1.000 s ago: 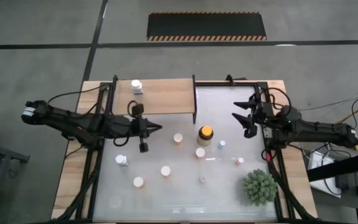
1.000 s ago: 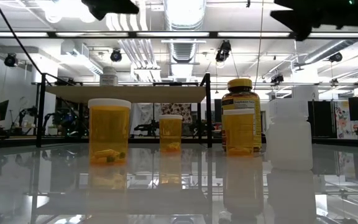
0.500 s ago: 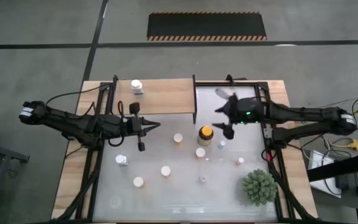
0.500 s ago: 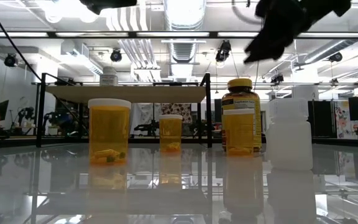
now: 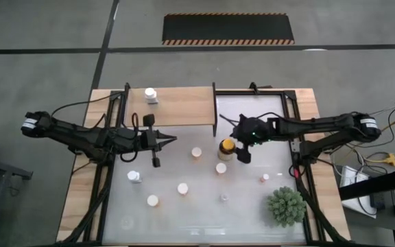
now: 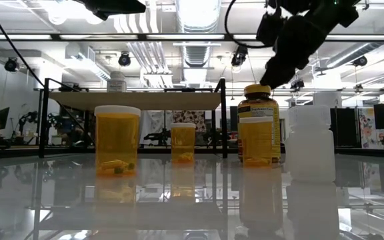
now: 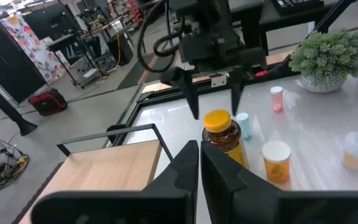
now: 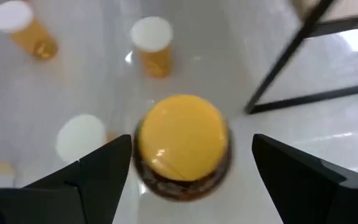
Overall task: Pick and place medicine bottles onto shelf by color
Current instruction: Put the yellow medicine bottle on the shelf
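The dark amber jar with the yellow cap (image 5: pixel 225 146) (image 8: pixel 182 144) stands upright on the white table. My right gripper (image 5: pixel 236 140) (image 7: pixel 214 111) is open just above it, one finger on either side of the cap, with gaps showing on both sides. My left gripper (image 5: pixel 173 140) (image 7: pixel 199 168) is shut, hovering near the shelf's front edge. The light-wood shelf (image 5: pixel 184 108) carries one white bottle (image 5: pixel 150 95). Orange bottles (image 5: pixel 197 152) (image 5: pixel 221 167) (image 5: pixel 182 188) (image 5: pixel 152 200) and a white one (image 5: pixel 134 176) stand on the table.
A spiky green plant (image 5: pixel 285 206) stands at the table's near right corner. Tiny bottles (image 5: pixel 263 178) (image 5: pixel 223 198) stand between it and the jar. The shelf's black frame post (image 5: pixel 214 110) rises close behind the jar.
My right gripper has swung from the table's right edge toward the left and come down over the yellow-capped jar, staying open. The left arm has barely moved. The bottles have kept their places.
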`<action>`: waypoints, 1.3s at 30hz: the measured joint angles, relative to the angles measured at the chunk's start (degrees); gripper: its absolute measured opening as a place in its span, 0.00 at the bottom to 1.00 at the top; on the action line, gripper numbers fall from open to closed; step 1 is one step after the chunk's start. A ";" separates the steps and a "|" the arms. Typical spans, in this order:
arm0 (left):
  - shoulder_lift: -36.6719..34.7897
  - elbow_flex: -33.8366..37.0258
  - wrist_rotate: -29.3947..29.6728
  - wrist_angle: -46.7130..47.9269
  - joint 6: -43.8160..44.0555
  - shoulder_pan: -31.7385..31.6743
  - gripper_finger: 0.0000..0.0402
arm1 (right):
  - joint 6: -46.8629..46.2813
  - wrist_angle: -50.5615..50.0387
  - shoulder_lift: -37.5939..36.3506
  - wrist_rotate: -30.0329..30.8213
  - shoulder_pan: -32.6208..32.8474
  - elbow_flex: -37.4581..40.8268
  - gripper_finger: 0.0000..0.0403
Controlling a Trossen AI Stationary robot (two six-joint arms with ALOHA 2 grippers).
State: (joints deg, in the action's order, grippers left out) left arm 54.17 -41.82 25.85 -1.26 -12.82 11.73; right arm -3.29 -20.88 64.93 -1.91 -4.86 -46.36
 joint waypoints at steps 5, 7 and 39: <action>0.00 0.00 0.00 -0.07 0.01 0.00 0.00 | -0.16 1.11 1.13 0.30 0.33 0.13 0.80; 0.00 0.00 0.00 -0.07 0.02 0.00 0.00 | -0.13 2.38 1.72 0.41 0.36 0.45 0.80; -11.28 4.67 13.46 -2.94 -2.08 0.02 0.00 | -17.89 -21.27 2.68 3.43 2.49 -27.09 0.54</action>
State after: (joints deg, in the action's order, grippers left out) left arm 42.89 -37.15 39.31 -4.20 -14.90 11.75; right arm -21.18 -42.14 67.61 1.51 -2.37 -73.45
